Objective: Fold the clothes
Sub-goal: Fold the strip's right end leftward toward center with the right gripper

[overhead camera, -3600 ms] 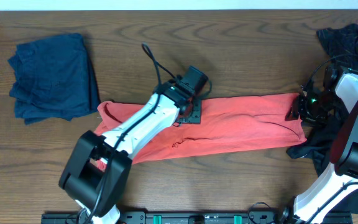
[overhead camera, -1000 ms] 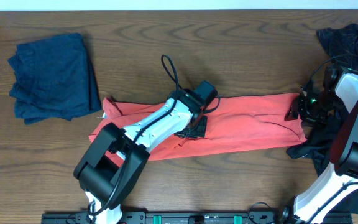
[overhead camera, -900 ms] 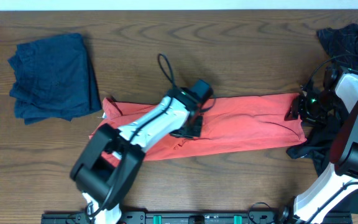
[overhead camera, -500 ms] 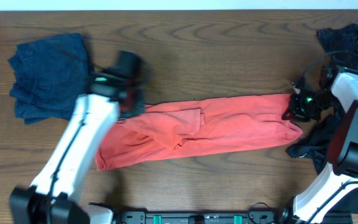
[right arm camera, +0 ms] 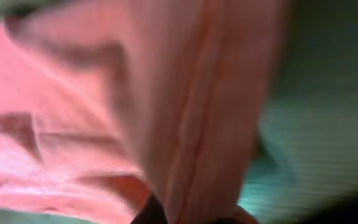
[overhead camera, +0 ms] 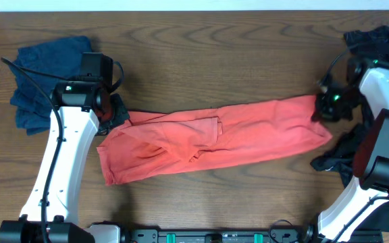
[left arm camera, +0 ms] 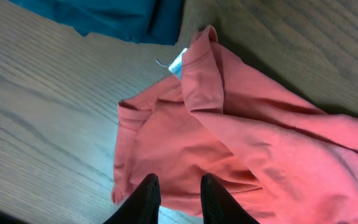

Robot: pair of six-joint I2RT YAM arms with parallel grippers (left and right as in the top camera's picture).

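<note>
— From overhead, where to look for the coral-red shirt (overhead camera: 215, 138)?
— Across the middle of the wooden table (overhead camera: 248, 54), laid out as a long crumpled band, left end nearer the front edge, right end farther back. Up past the left end, a navy-blue garment (overhead camera: 46, 74) in a rumpled pile. Along the table's right edge, black garments (overhead camera: 377, 37).

— And the grippers?
— Left gripper (overhead camera: 115, 111) at the band's upper left corner. Right gripper (overhead camera: 324, 108) at the band's right end, meeting the fabric there.

— From the left wrist?
— Looking down on the bunched corner of the coral-red shirt (left arm camera: 260, 143), with a small white tag (left arm camera: 177, 62) at the fold. Navy-blue garment (left arm camera: 117, 15) at the top of the view, just beside that corner. Left gripper (left arm camera: 178, 198) with jaws spread and empty, over the fabric's lower edge. Cannot tell whether touching.

— From the right wrist?
— Badly blurred. Coral-red shirt (right arm camera: 135, 99) filling most of the view and narrowing down into the right gripper (right arm camera: 188, 214) at the bottom edge. Jaws pinching that gathered end, as far as can be made out.
</note>
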